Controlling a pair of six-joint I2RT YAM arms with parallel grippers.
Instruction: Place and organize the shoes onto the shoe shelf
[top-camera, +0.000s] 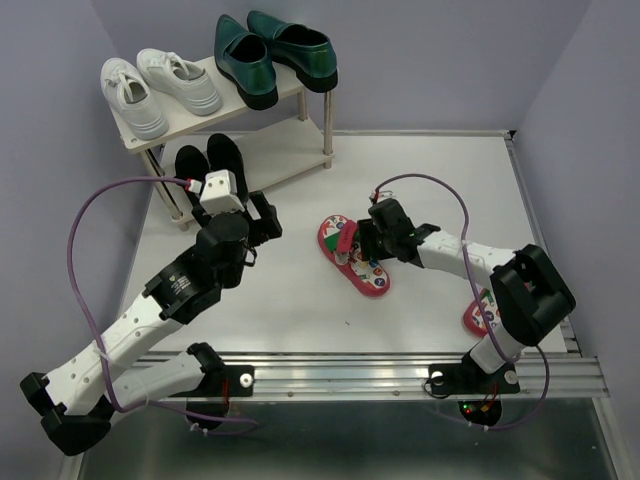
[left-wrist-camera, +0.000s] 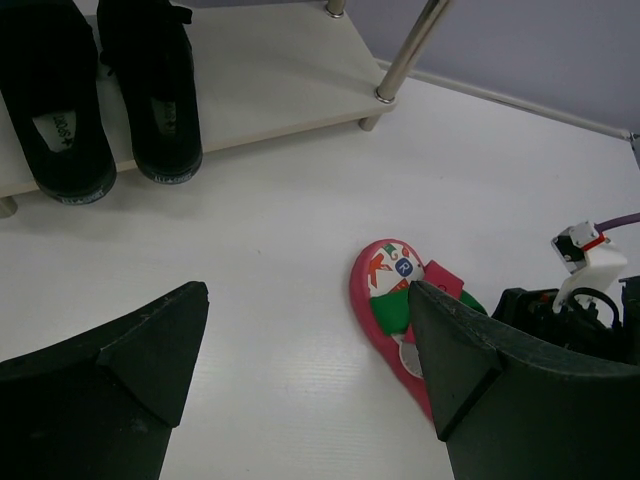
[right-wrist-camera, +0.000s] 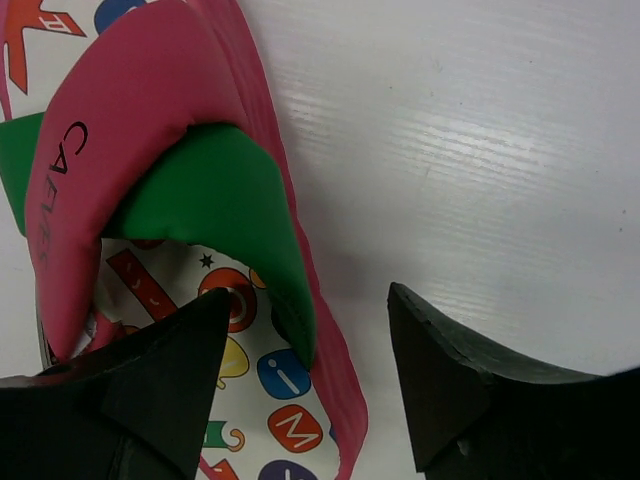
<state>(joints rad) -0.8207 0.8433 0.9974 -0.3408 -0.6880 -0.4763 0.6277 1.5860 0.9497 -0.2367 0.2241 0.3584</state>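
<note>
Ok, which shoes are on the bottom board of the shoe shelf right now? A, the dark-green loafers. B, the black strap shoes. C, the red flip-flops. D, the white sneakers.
B: the black strap shoes sit side by side on the lower board of the shoe shelf, while the white sneakers and dark-green loafers are on the top board and a red flip-flop lies on the table.

Shoe shelf: at the far left of the table, 11 o'clock from its centre.
Top tier: sneakers on the left, loafers on the right, side by side.
Lower tier: strap shoes at its left end.
Flip-flop: on the table near its centre, 5 o'clock from the shelf.
Second flip-flop: near-right table edge, 4 o'clock from the centre, partly hidden.
</note>
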